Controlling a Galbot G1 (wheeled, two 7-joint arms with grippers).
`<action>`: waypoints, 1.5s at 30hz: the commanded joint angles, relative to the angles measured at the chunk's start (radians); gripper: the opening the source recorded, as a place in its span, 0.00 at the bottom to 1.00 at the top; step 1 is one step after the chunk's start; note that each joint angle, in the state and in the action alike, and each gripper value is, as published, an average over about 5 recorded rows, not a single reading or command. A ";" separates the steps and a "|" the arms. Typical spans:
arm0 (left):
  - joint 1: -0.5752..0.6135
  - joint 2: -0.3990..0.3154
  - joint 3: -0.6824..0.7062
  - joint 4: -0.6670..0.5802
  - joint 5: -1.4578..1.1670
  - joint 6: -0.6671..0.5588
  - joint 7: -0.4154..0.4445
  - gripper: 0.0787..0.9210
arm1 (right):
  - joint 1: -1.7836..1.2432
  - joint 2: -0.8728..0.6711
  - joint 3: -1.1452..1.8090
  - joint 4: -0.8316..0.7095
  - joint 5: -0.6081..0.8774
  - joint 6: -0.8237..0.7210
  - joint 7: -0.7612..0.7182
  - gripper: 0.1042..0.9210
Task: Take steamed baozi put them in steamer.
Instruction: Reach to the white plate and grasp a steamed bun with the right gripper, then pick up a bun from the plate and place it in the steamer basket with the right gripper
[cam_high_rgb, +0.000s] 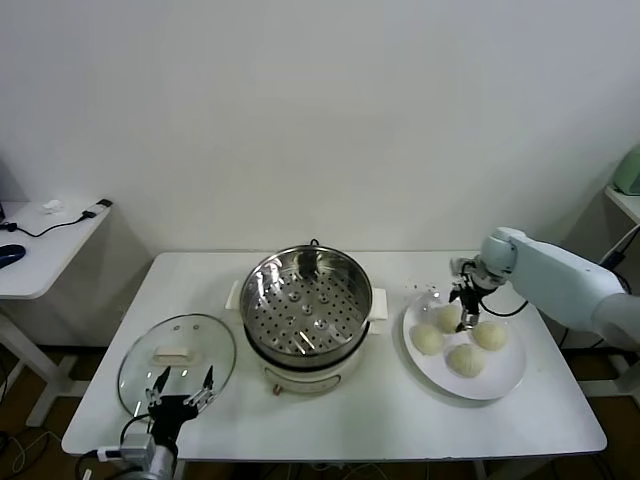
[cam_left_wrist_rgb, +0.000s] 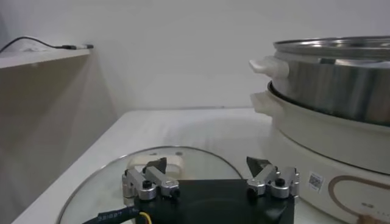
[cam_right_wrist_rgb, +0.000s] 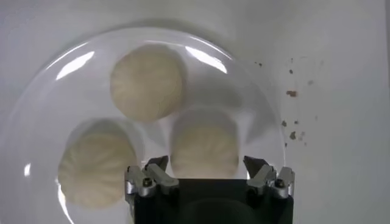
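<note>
Now the right gripper (cam_right_wrist_rgb: 206, 169) hangs spread wide over the baozi (cam_right_wrist_rgb: 205, 145) at the plate's (cam_high_rgb: 503, 380) eleven o'clock; it should drop straight, then squeeze softly.

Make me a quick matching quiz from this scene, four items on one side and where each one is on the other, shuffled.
Items:
1. steamer
2. glass lid
3. baozi
4. right tool

Places:
A. on the white plate
B. table centre, empty tray
C. open, above the buns
D. flat on the table beside the open left tool

Pairs: 1-B, 2-D, 3-A, 4-C
</note>
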 joint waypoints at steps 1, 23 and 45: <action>0.003 -0.002 0.000 -0.005 0.001 0.000 0.000 0.88 | -0.013 0.020 0.012 -0.016 -0.007 -0.006 0.002 0.80; 0.022 -0.005 0.007 -0.071 0.007 0.002 -0.003 0.88 | 0.748 0.044 -0.443 0.410 0.301 0.207 -0.116 0.73; 0.024 -0.005 0.012 -0.079 0.012 0.009 -0.006 0.88 | 0.444 0.582 -0.253 0.142 -0.149 0.871 -0.119 0.74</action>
